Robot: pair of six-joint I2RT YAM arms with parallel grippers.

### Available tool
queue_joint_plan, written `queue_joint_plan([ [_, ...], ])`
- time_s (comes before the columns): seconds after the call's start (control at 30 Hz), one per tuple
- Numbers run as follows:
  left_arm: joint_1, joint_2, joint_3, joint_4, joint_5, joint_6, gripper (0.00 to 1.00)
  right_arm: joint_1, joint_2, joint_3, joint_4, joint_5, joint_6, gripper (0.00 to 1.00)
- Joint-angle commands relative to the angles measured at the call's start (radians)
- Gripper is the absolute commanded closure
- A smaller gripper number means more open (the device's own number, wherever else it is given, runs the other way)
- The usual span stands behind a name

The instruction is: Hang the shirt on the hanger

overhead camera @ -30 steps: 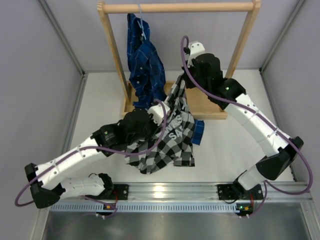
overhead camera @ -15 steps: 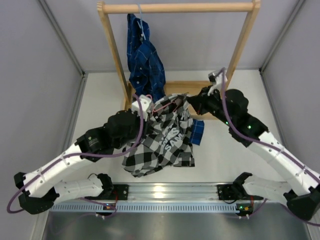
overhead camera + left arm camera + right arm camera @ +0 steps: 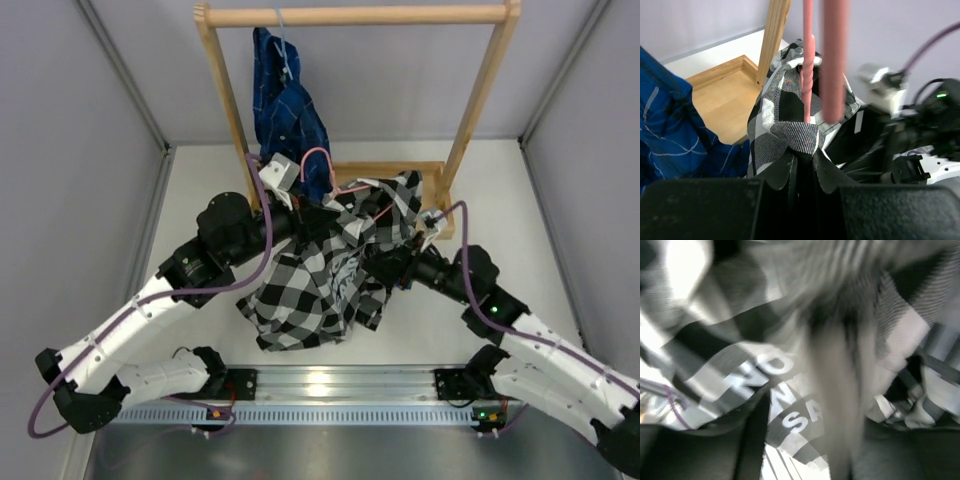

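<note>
Our checked, white-lettered shirt [image 3: 320,280] hangs crumpled over the worktop's [image 3: 200,200] middle from the hanger [image 3: 834,60], which our left claw [image 3: 802,167] pinches. Our right claw [image 3: 395,265], grip untellable, has dropped nearer, against the cloth.

left arm [image 3: 140,312]: white links are joined by black joints | right arm [image 3: 545,350]: built alike, a green light [image 3: 493,311] is lit on one black joint | purple cable [image 3: 263,210]: strung along each arm | left gripper [image 3: 802,156]: fingers are moulded in black
</note>
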Motion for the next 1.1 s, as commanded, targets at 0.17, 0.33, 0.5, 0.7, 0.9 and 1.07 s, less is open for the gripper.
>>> queue_joint_plan([
  [0.17, 0.191, -0.054, -0.065, 0.105, 0.426, 0.118, 1.00, 0.008, -0.620, 0.151, -0.693, 0.266, -0.237, 0.33],
  [0.33, 0.188, -0.004, -0.091, 0.108, 0.943, 0.187, 1.00, 0.008, -0.544, 0.383, -0.768, -0.085, -0.395, 0.19],
  [0.5, 0.122, 0.041, -0.085, 0.162, 1.129, 0.187, 1.00, 0.009, -0.246, 0.577, -0.767, -0.204, -0.498, 0.13],
  [0.7, 0.076, 0.065, -0.064, 0.162, 1.091, 0.193, 1.00, 0.009, -0.079, 0.610, -0.554, -0.466, -0.452, 0.12],
  [0.9, 0.047, 0.130, -0.047, 0.162, 1.100, 0.199, 1.00, 0.011, 0.004, 0.587, -0.370, -0.559, -0.365, 0.25],
  [1.07, 0.030, 0.174, -0.030, 0.162, 1.086, 0.203, 1.00, 0.019, 0.030, 0.559, -0.314, -0.556, -0.346, 0.33],
])
